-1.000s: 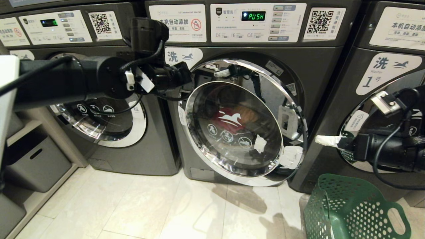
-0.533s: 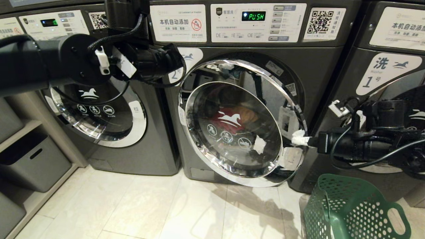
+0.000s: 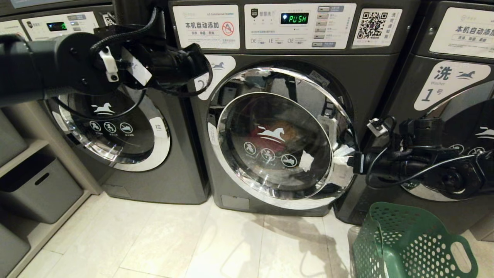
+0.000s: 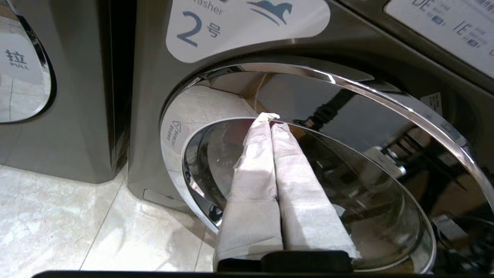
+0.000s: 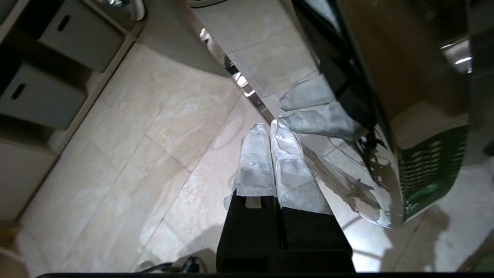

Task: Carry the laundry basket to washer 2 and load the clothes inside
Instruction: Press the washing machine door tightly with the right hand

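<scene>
Washer 2 [image 3: 293, 127], dark grey with a blue numeral 2 label [image 4: 200, 29], stands in the middle with its chrome-rimmed glass door [image 3: 276, 144] swung almost flat against the front. Through the glass the clothes [image 3: 270, 133] show red and orange inside the drum. My right gripper [image 3: 344, 154] is shut, its white-wrapped tips touching the door's right rim [image 5: 247, 90]. The left gripper [image 4: 270, 120] is shut on nothing and hangs in front of the door's upper left. The green laundry basket [image 3: 409, 243] stands on the floor at the lower right; no clothes show in it.
The washer labelled 1 [image 3: 444, 88] stands behind my right arm. Another like machine [image 3: 115, 127] is to the left. Grey bins [image 3: 42, 189] sit on low shelves at the far left. Pale tiled floor [image 3: 173, 239] lies in front of the machines.
My right gripper has moved left against the door rim, and the door has swung from ajar to almost closed. The left arm has lifted and drawn back to the left.
</scene>
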You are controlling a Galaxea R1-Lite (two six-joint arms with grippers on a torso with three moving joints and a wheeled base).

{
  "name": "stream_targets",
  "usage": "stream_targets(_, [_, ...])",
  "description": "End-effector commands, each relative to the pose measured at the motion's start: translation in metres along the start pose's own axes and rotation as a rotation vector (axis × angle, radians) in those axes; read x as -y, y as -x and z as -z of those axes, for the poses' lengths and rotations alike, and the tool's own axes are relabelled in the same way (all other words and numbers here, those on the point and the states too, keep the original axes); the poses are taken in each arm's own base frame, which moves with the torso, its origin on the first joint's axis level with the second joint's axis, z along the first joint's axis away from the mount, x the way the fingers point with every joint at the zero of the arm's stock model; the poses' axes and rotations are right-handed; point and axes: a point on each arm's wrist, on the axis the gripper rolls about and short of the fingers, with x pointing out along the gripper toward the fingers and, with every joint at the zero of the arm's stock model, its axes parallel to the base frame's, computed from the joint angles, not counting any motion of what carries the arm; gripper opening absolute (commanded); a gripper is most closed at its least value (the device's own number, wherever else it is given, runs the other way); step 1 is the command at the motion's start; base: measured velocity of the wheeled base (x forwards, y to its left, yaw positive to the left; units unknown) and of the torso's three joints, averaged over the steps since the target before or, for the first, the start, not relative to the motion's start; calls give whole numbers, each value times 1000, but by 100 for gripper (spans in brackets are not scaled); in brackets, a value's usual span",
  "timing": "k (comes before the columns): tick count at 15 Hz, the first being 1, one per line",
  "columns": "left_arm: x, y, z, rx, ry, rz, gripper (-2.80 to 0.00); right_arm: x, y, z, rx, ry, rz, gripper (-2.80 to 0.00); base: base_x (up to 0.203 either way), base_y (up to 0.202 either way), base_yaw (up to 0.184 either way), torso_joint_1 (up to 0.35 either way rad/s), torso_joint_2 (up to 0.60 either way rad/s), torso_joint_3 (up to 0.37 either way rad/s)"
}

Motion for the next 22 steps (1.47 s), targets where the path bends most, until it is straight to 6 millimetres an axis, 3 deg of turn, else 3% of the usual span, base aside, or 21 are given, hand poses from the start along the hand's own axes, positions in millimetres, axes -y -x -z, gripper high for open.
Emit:
stream_targets(1, [0, 9, -9, 28, 11, -5, -280, 14, -17, 4, 18, 12, 35, -280, 0, 0, 0, 0, 0, 0])
stream_targets(9, [0, 30, -28, 76, 26, -5, -280, 65, -61, -28, 199, 69, 238, -280, 0, 0, 0, 0, 0, 0])
stream_targets(13, [-2, 48, -41, 102, 33, -17, -280, 97, -75, -28, 223, 133, 318, -280, 0, 0, 0, 0, 0, 0])
stream_targets(19, [-7, 82, -60, 137, 44, -47, -280, 120, -105, -31, 288, 147, 365, -280, 0, 0, 0, 0, 0, 0])
stream_targets(22, [-9, 85, -61, 150, 46, -84, -280, 126, -112, -30, 301, 146, 362, -280, 0, 0, 0, 0, 0, 0])
